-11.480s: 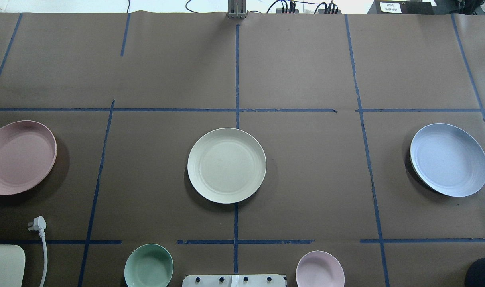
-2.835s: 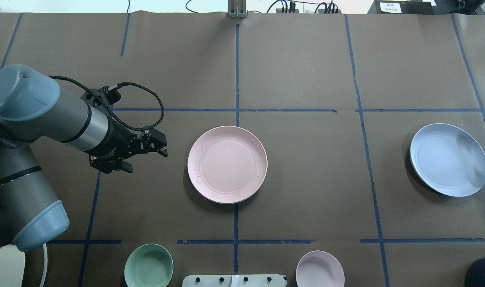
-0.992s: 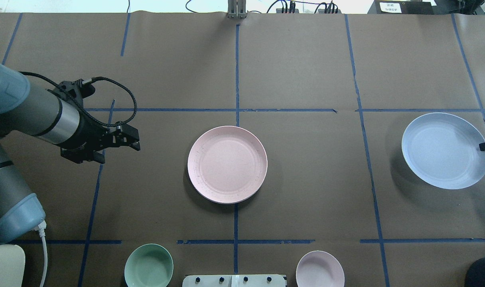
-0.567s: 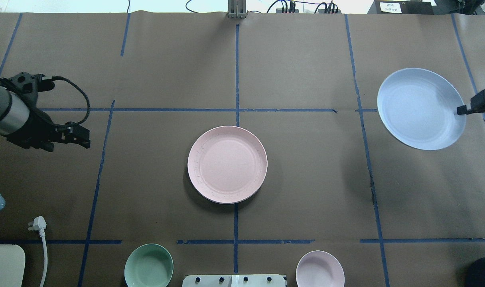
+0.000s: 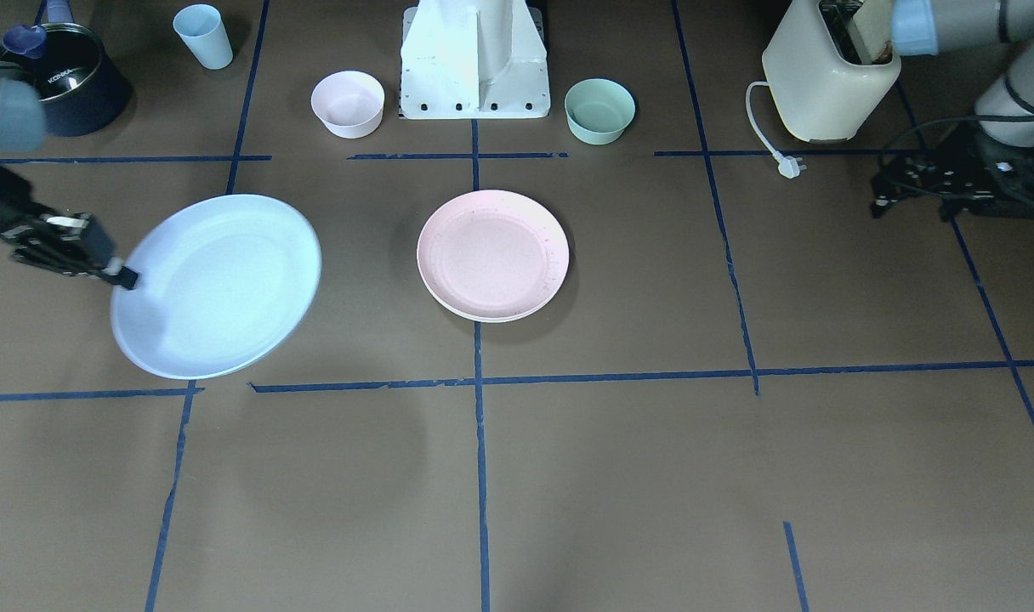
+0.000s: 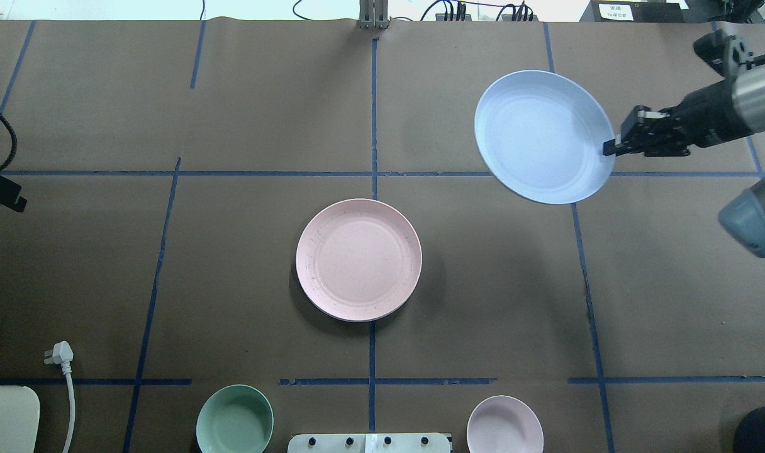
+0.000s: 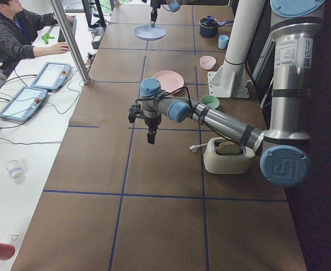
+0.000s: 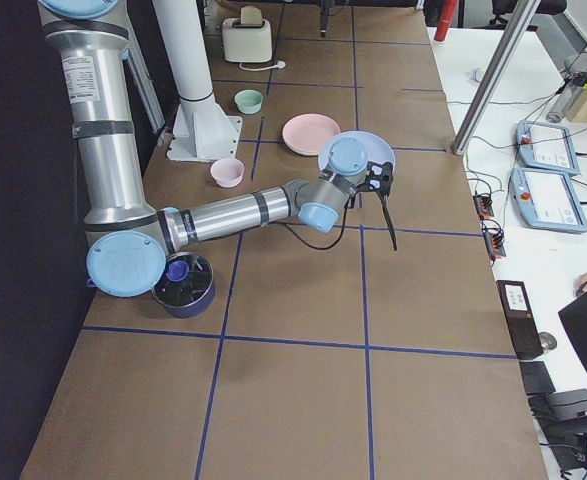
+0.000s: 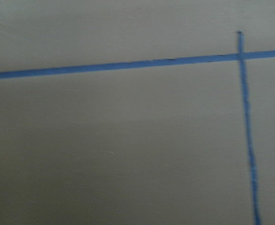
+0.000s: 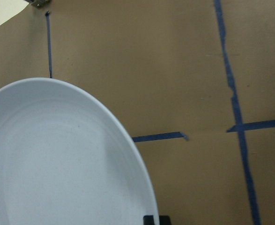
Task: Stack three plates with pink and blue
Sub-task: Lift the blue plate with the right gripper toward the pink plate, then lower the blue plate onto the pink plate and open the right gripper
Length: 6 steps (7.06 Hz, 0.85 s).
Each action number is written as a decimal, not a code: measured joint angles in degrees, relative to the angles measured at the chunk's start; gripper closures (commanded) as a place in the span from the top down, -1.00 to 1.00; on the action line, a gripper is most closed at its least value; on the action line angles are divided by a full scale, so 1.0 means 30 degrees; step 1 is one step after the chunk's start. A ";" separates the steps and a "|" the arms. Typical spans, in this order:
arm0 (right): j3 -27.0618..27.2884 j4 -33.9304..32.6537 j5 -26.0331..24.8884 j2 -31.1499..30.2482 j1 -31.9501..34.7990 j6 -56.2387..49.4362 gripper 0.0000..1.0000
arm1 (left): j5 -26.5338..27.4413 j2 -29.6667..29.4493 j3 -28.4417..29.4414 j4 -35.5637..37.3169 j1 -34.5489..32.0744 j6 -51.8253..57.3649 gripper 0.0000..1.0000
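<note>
The pale pink plate (image 6: 358, 260) lies flat at the table's centre, also in the front-facing view (image 5: 493, 255). The cream-white plate is hidden under it. My right gripper (image 6: 609, 148) is shut on the rim of the pale blue plate (image 6: 543, 136) and holds it tilted in the air, to the far right of the pink plate. The blue plate also shows in the front-facing view (image 5: 219, 285) and fills the lower left of the right wrist view (image 10: 57, 159). My left gripper (image 5: 878, 195) is open and empty, high over the table near the left edge.
A green bowl (image 6: 234, 420) and a small pink bowl (image 6: 504, 425) flank the robot base (image 5: 474, 59). A toaster (image 5: 830, 81) with its loose plug (image 6: 58, 353) stands near left. A dark pot (image 5: 62, 76) and a blue cup (image 5: 203, 36) stand near right.
The pink plate went from the left onto the cream plate. My right gripper lifted the blue plate and carried it up and toward the centre. My left arm drew back to the left edge.
</note>
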 measured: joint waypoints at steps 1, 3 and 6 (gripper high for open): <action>0.0842 -0.1292 -0.1959 0.0812 -0.2019 0.0982 -1.00 | -0.0327 0.0011 0.0598 0.0010 -0.0695 0.1094 1.00; 0.1697 -0.3343 -0.6089 0.2249 -0.6068 0.2330 -1.00 | -0.0537 0.0056 0.1044 -0.0024 -0.1257 0.1799 1.00; 0.1641 -0.4542 -1.0180 0.3669 -1.0225 0.3225 -1.00 | -0.0781 0.0148 0.1342 -0.0172 -0.1549 0.1898 1.00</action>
